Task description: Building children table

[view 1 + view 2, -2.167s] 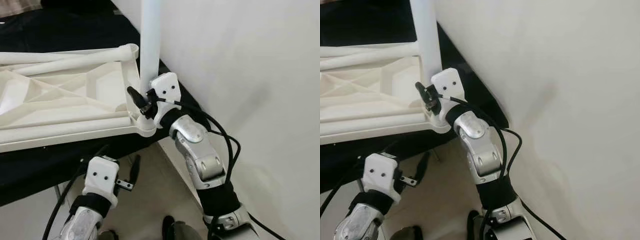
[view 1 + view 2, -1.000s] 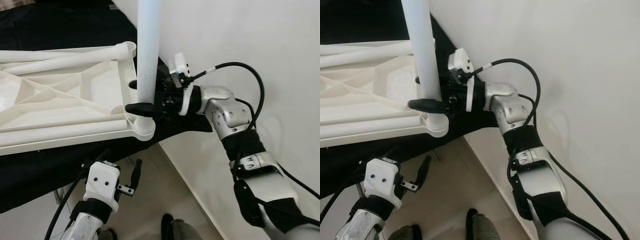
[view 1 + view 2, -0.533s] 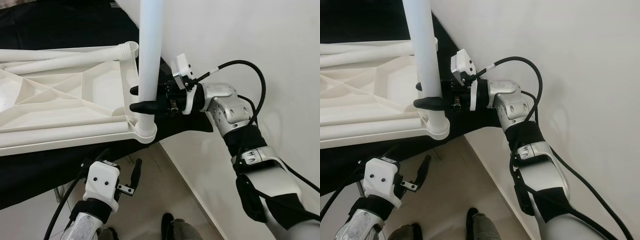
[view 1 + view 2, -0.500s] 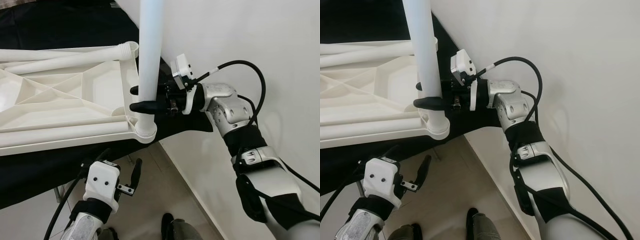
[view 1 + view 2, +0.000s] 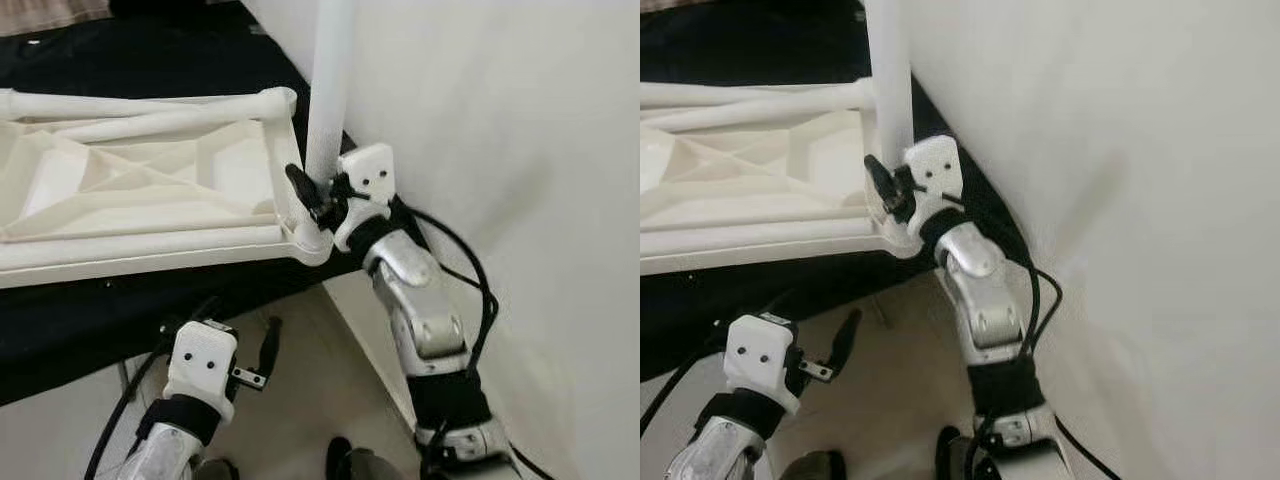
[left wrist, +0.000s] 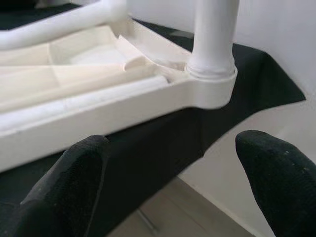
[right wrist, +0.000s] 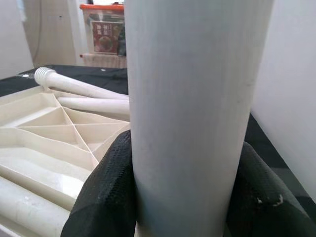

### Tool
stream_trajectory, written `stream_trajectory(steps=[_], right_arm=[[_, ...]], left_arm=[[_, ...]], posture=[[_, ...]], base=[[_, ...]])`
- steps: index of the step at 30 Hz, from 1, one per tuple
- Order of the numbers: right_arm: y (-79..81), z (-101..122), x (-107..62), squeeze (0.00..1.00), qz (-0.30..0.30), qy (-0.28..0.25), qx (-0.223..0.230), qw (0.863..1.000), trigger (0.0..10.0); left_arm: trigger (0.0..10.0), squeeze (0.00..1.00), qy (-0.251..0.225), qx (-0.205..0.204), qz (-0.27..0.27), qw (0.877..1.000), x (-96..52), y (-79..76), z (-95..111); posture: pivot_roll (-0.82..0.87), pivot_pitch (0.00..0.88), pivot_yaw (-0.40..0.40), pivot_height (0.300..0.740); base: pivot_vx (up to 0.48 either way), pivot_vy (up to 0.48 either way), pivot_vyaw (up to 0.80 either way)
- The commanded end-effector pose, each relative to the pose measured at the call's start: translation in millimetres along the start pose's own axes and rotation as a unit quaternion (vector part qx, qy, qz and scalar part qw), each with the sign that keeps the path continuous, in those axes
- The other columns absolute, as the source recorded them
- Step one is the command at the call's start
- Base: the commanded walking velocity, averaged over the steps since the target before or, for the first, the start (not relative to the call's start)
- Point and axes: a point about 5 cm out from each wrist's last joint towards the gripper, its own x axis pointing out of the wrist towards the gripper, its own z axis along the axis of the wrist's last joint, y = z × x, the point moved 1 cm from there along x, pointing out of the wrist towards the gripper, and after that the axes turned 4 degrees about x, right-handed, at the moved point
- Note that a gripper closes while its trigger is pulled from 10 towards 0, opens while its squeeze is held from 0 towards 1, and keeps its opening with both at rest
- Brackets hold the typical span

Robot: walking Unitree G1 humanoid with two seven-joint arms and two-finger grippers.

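The white table top [image 5: 150, 195] lies upside down on a black-covered surface. One white leg [image 5: 328, 90] stands upright in its near right corner socket [image 5: 310, 238]. My right gripper [image 5: 318, 187] is shut on this leg just above the socket; in the right wrist view the leg [image 7: 192, 123] is squeezed between the black fingers [image 7: 106, 192]. Three loose legs [image 5: 150, 103] lie along the top. My left gripper [image 5: 238, 328] hangs open below the front edge, holding nothing, and its wrist view looks across at the socket [image 6: 212, 84].
A white wall [image 5: 520, 150] runs close along the right side. The black cloth [image 5: 100, 320] drops over the front edge to a pale floor [image 5: 320, 390]. A box with an orange lid [image 7: 101, 29] stands far behind.
My right wrist has rolled round the leg: the forearm was level and to the right, and now rises from below. The hold on the leg stays. The left arm is still.
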Motion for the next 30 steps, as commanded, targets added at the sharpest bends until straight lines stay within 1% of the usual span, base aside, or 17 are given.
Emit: stream_trajectory(steps=[1, 3, 4, 5, 6, 8, 9, 14, 17, 18, 19, 20, 21, 22, 23, 25, 30], right_arm=[[7.7, -13, 13.7, 0.0, 0.03, 0.029, 0.01, 0.999, 0.0], [7.7, -13, 13.7, 0.0, 0.03, 0.029, 0.01, 0.999, 0.0], [8.2, -8, 19.5, 0.0, 0.042, 0.021, 0.011, 0.999, 5.3], [8.2, -8, 19.5, 0.0, 0.042, 0.021, 0.011, 0.999, 5.3], [18.8, 8, 26.0, 0.05, 0.1, -0.002, 0.035, 0.994, 10.0], [21.9, 14, 26.4, 0.05, 0.121, -0.01, 0.04, 0.992, 10.0], [24.4, 20, 25.6, 1.0, 0.146, -0.019, 0.048, 0.988, 10.0], [18.4, 33, 23.6, 1.0, 0.211, -0.032, 0.055, 0.975, 10.0], [10.7, 37, 21.3, 1.0, 0.256, -0.031, 0.035, 0.966, 10.0], [8.6, 37, 18.4, 1.0, 0.299, -0.025, 0.014, 0.954, 10.0], [5.8, 37, 16.6, 0.72, 0.34, -0.014, 0.001, 0.94, 10.0], [5.8, 37, 16.6, 0.72, 0.34, -0.014, 0.001, 0.94, 10.0], [-0.6, 37, 15.2, 0.0, 0.399, 0.005, -0.026, 0.917, 10.0], [-0.6, 37, 15.2, 0.0, 0.399, 0.005, -0.026, 0.917, 10.0], [-3.7, 37, 14.7, 0.0, 0.419, 0.015, -0.031, 0.907, 10.0], [-8.6, 37, 15.1, 0.0, 0.436, 0.027, -0.035, 0.899, 10.0], [-14.5, 41, 17.8, 0.0, 0.446, 0.03, -0.023, 0.894, 10.0]], left_arm=[[10.0, 0.0, 0.018, -0.003, -0.007, 1.0, -1.5, -1.6, -9], [10.0, 0.0, 0.018, -0.003, -0.007, 1.0, -1.5, -1.6, -9], [10.0, 0.0, 0.018, -0.002, -0.006, 1.0, -1.1, -1.3, -9], [10.0, 0.0, 0.018, -0.002, -0.006, 1.0, -1.1, -1.3, -9], [10.0, 0.0, 0.017, -0.002, -0.005, 1.0, -0.6, -1.1, -9], [10.0, 0.0, 0.017, -0.002, -0.005, 1.0, -0.7, -1.1, -9], [10.0, 0.0, 0.017, -0.002, -0.005, 1.0, -0.8, -1.4, -8], [10.0, 0.0, 0.017, -0.003, -0.006, 1.0, -1.5, -2.2, -7], [10.0, 0.0, 0.016, -0.004, -0.006, 1.0, -2.4, -2.8, -7], [10.0, 0.0, 0.016, -0.004, -0.006, 1.0, -2.8, -3.0, -6], [10.0, 0.0, 0.016, -0.005, -0.006, 1.0, -3.3, -3.4, -6], [10.0, 0.0, 0.016, -0.005, -0.006, 1.0, -3.3, -3.4, -6], [10.0, 0.0, 0.016, -0.005, -0.005, 1.0, -4.7, -3.9, -5], [10.0, 0.0, 0.016, -0.005, -0.005, 1.0, -4.7, -3.9, -5], [10.0, 0.0, 0.016, -0.006, -0.005, 1.0, -5.9, -4.2, -4], [10.0, 0.0, 0.017, -0.007, -0.004, 1.0, -7.5, -4.5, -3], [10.0, 0.0, 0.018, -0.008, -0.004, 1.0, -9.8, -4.9, -2]], posture=[[0.09, 0.243, -0.082, 0.74], [0.09, 0.243, -0.082, 0.74], [0.09, 0.242, -0.083, 0.74], [0.09, 0.242, -0.083, 0.74], [0.09, 0.243, -0.083, 0.74], [0.09, 0.244, -0.083, 0.74], [0.09, 0.244, -0.083, 0.74], [0.09, 0.251, -0.083, 0.74], [0.09, 0.255, -0.082, 0.74], [0.1, 0.258, -0.082, 0.74], [0.1, 0.267, -0.084, 0.74], [0.1, 0.267, -0.084, 0.74], [0.1, 0.276, -0.086, 0.74], [0.1, 0.276, -0.086, 0.74], [0.1, 0.281, -0.089, 0.74], [0.11, 0.285, -0.09, 0.74], [0.11, 0.298, -0.087, 0.74]], base=[[0.0, 0.0, 0.0], [0.0, 0.0, 0.0], [0.0, 0.0, 0.0], [0.0, 0.0, 0.0], [0.0, 0.0, 0.0], [0.0, 0.0, 0.0], [0.0, 0.0, 0.0], [0.0, 0.0, 0.0], [0.0, 0.0, 0.0], [0.0, 0.0, 0.0], [0.0, 0.0, 0.0], [0.0, 0.0, 0.0], [0.0, 0.0, 0.0], [0.0, 0.0, 0.0], [0.0, 0.0, 0.0], [0.0, 0.0, 0.0], [0.0, 0.0, 0.0]])
